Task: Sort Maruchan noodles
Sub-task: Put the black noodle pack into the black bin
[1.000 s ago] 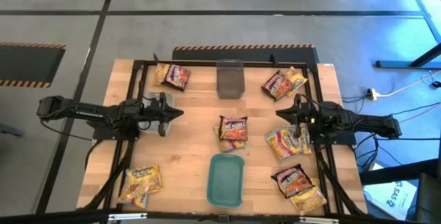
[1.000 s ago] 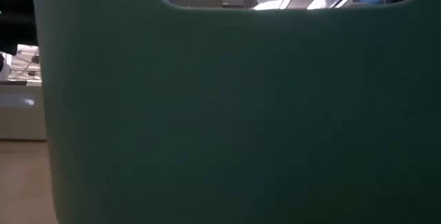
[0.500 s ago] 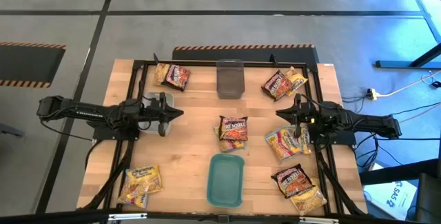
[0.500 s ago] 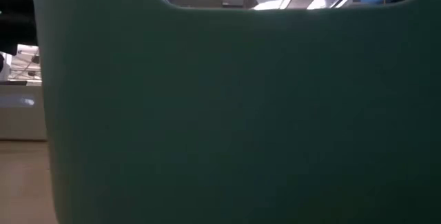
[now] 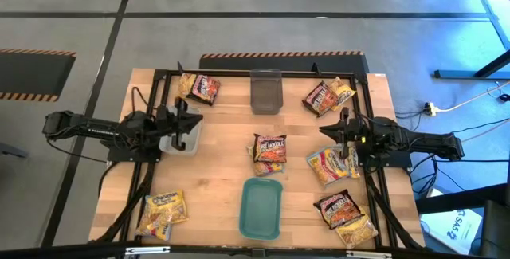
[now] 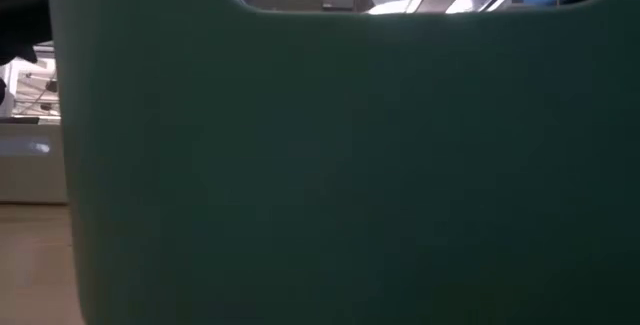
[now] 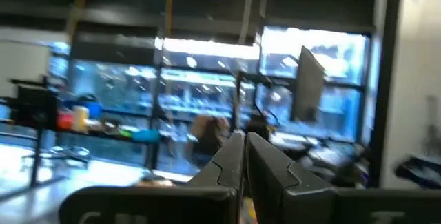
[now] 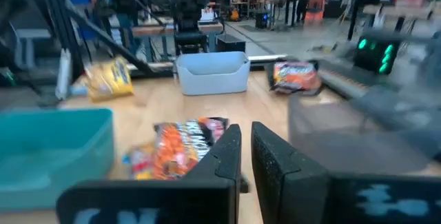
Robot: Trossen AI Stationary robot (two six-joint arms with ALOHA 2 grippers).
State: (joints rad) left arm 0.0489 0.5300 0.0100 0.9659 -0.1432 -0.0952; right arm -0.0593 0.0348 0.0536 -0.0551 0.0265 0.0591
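Ramen packets lie flat on the wooden table: dark and yellow ones at the far left [image 5: 199, 88] and far right [image 5: 328, 96], a dark one in the middle [image 5: 270, 149], a pale one at the right [image 5: 331, 166], a pair at the near right [image 5: 344, 211] and yellow ones at the near left [image 5: 163, 211]. My left gripper [image 5: 191, 118] is shut and empty above a clear grey tub [image 5: 179, 137]; in its wrist view [image 7: 244, 158] it faces the room. My right gripper [image 5: 322, 130] is shut and empty, right of the middle packet [image 8: 180, 145].
A teal tray [image 5: 261, 208] stands at the near middle, and its wall [image 6: 340, 165] fills the low view. A second clear grey tub [image 5: 266, 90] stands at the far middle. A black frame [image 5: 263, 73] runs round the table's edges.
My left gripper has drawn back toward the table's left and far side and tilted upward, still pointing right, uncovering the clear grey tub beneath it. My right arm has kept still.
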